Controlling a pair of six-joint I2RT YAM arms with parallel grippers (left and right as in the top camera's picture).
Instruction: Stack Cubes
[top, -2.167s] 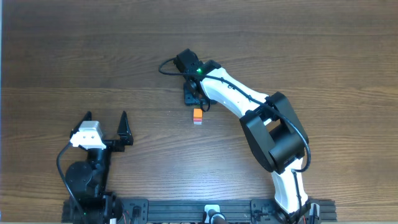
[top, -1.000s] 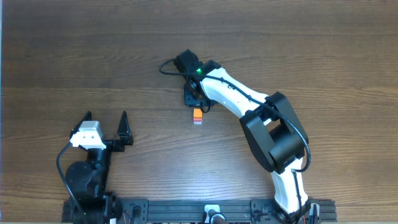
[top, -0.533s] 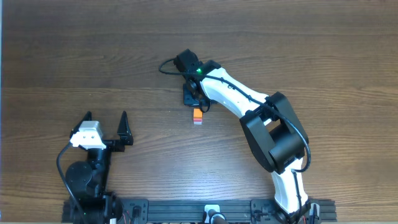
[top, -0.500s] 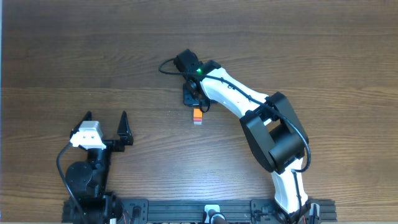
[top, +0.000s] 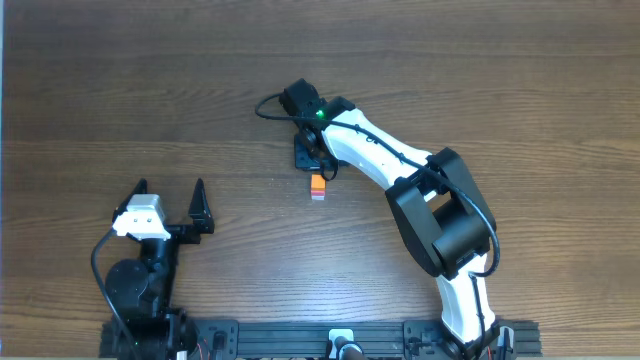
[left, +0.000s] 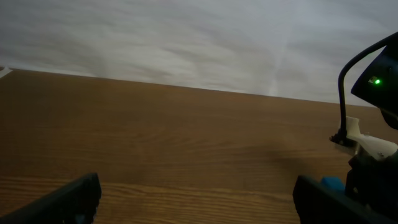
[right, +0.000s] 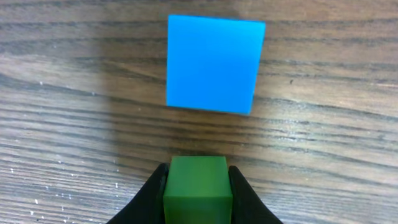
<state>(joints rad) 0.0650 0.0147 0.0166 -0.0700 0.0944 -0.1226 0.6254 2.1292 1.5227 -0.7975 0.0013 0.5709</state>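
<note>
Arms and cubes stand much as in the earlier frames, but my right gripper has closed. My right arm (top: 440, 215) lies stretched toward 11 o'clock over the table (top: 500, 80). The right gripper (top: 312, 158) points down, pinching the green cube (right: 198, 186) near the blue cube (right: 214, 64). The left gripper (top: 169, 186), at 8 o'clock, is spread wide.

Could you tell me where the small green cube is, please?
In the right wrist view, the small green cube is gripped between the jaws of the right arm, beside the blue cube lying on the wooden table.
</note>
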